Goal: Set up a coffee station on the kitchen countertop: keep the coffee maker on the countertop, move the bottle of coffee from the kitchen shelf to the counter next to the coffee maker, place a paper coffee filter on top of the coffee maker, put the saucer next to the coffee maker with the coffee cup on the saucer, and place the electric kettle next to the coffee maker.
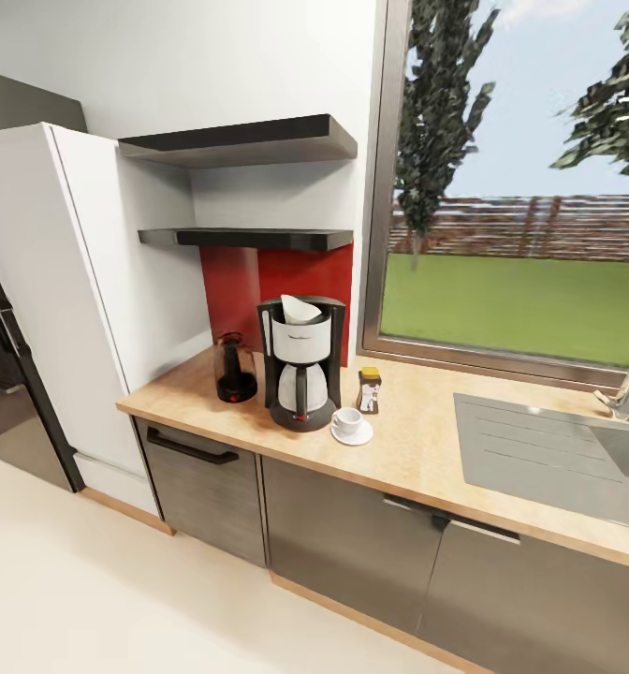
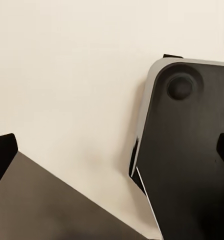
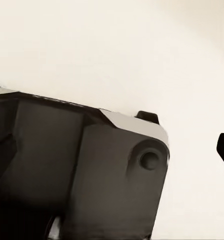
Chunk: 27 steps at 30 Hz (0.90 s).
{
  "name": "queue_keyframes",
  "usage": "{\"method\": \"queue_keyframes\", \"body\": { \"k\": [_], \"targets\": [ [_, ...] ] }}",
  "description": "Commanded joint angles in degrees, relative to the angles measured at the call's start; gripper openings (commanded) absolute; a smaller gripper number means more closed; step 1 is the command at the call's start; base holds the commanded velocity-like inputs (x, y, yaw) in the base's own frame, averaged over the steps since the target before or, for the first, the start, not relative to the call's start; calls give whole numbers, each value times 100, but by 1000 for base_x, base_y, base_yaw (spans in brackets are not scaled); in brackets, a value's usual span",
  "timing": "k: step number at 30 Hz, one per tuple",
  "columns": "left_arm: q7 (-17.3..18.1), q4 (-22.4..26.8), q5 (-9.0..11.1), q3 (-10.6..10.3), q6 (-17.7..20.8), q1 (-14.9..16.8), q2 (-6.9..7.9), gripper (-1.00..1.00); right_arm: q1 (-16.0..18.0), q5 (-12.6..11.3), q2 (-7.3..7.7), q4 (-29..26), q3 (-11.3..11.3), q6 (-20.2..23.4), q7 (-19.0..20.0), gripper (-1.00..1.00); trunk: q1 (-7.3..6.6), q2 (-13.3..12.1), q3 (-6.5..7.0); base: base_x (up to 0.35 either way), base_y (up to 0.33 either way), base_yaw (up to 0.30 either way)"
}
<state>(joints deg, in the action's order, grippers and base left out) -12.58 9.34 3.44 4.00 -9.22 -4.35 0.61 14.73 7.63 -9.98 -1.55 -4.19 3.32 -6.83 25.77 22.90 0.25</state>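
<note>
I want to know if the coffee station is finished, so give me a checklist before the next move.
1. Coffee maker on the kitchen countertop: ok.
2. Paper coffee filter on top of the coffee maker: ok.
3. Bottle of coffee on the counter beside the maker: ok.
4. Coffee cup on the saucer, next to the maker: ok.
5. Electric kettle beside the maker: ok.
6. Grippers empty: ok.

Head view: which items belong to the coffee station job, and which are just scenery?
Job items:
coffee maker
paper coffee filter on its top
electric kettle
bottle of coffee
coffee cup on saucer
kitchen countertop
kitchen shelf

Not involved:
sink
faucet
fridge
upper shelf
window
</note>
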Motion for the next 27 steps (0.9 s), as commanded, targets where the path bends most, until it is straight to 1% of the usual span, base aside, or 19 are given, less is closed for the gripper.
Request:
{"method": "queue_keyframes", "body": {
  "k": [1,2,3,4,5,7,9,12,17,21,27],
  "targets": [
    [10,8,39,26,-94,-5,-4,100,-38,-196,-2,-5,-42,39,-29,100,2,2,0,0,0,0],
    [10,7,40,27,-149,-5,-5,100,-78,-449,57,-3,-44,40,-32,100,2,2,0,0,0,0],
    [10,7,42,29,-211,-5,-11,100,-186,-998,190,-3,-46,38,-34,100,2,2,0,0,0,0],
    [10,5,42,29,-229,-5,-11,100,-235,-1280,234,-1,-46,38,-35,100,2,2,0,0,0,0],
    [10,1,44,34,-248,-5,-10,100,-291,-1677,278,2,-46,33,-36,100,2,2,0,0,0,0],
    [10,-7,65,41,-265,-5,-8,100,-335,-2137,326,1,-47,30,-35,100,2,2,0,0,0,0],
    [10,-9,77,47,-269,-5,-8,100,-346,-2258,368,-1,-50,29,-29,100,2,2,0,0,0,0],
    [10,-20,89,65,-271,-5,-6,100,-354,-2348,411,-11,-72,31,-7,100,2,2,0,0,0,0],
    [10,-57,84,58,-266,-7,16,100,-357,-2380,440,-28,-80,22,-17,100,2,2,0,0,0,0],
    [10,-82,59,51,-258,-15,56,100,-357,-2392,514,-36,-83,20,-19,100,2,2,0,0,0,0],
    [10,-90,62,45,-256,-22,73,100,-357,-2397,544,-40,-82,12,-20,100,2,2,0,0,0,0]
  ]
}}
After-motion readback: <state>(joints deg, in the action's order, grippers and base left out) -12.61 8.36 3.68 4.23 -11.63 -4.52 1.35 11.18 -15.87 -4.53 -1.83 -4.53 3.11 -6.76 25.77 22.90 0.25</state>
